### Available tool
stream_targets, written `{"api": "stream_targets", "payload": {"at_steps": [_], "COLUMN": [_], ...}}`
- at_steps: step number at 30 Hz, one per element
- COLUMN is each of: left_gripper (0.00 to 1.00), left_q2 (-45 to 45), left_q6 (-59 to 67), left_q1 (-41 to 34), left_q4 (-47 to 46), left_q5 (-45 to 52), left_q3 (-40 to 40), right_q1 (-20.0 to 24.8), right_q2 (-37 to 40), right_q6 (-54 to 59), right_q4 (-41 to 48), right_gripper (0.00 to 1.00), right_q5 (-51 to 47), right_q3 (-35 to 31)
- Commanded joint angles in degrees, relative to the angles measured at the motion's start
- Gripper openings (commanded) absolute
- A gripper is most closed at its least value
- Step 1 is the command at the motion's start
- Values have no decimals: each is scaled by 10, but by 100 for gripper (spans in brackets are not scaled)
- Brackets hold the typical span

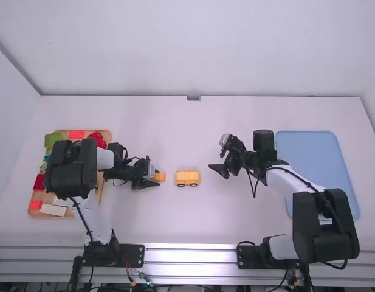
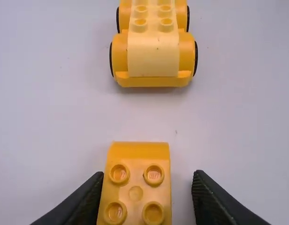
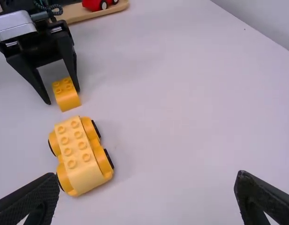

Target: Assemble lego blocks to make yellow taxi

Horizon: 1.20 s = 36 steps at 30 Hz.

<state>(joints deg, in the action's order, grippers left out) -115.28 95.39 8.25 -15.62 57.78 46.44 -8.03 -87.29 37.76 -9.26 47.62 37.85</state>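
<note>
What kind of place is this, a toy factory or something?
More likely a robotics lab or test bench: two robot arms are mounted at a white table, with a yellow toy car and a tray of colorful blocks.

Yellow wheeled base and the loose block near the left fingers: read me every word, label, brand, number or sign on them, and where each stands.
Loose block: faint marks on its studs, too small to read.
Yellow wheeled base: no readable text; anything on its studs is too small to make out.
So there is nothing I can quote from either.
</note>
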Motion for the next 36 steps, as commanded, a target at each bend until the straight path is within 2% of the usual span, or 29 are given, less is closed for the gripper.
{"api": "stream_targets", "payload": {"at_steps": [1, 7, 11, 15, 16, 17, 22, 24, 25, 27, 28, 36], "left_gripper": [44, 33, 32, 21, 15, 15, 26, 26, 23, 11, 2, 2], "left_q2": [-9, -9, -9, -9, -9, -9, -8, -7, -6, -6, -6, -2], "left_q6": [-10, -9, -9, -9, -9, -9, -13, -12, -12, -5, 18, 144], "left_q1": [-2, -2, -2, -2, -2, -2, -2, -2, 1, -1, -5, -8], "left_q4": [-2, -2, -2, -2, -2, -2, -18, -43, -75, -110, -155, -276], "left_q5": [-2, -2, -2, -1, 3, 11, 46, 49, 47, 48, 47, 108], "left_q3": [-4, -4, -3, -3, -3, -3, 9, 22, 37, 54, 73, 110], "right_q1": [1, 1, 1, 1, 1, 1, 1, 1, 1, 0, -1, -35], "right_q2": [12, 12, 12, 12, 12, 12, 11, 8, 3, -5, -19, -129], "right_q6": [-3, 1, 2, 2, 2, 2, 1, 2, 2, 2, 1, 2], "right_q4": [1, 3, 3, 3, 3, 3, 5, 5, 5, 2, -14, -155], "right_gripper": [98, 99, 99, 99, 99, 98, 99, 99, 99, 99, 99, 99], "right_q5": [7, 6, 6, 6, 5, 5, 5, 5, 6, 6, 9, 55], "right_q3": [-4, -4, -4, -4, -4, -4, -4, -4, -5, -6, -11, -39]}}
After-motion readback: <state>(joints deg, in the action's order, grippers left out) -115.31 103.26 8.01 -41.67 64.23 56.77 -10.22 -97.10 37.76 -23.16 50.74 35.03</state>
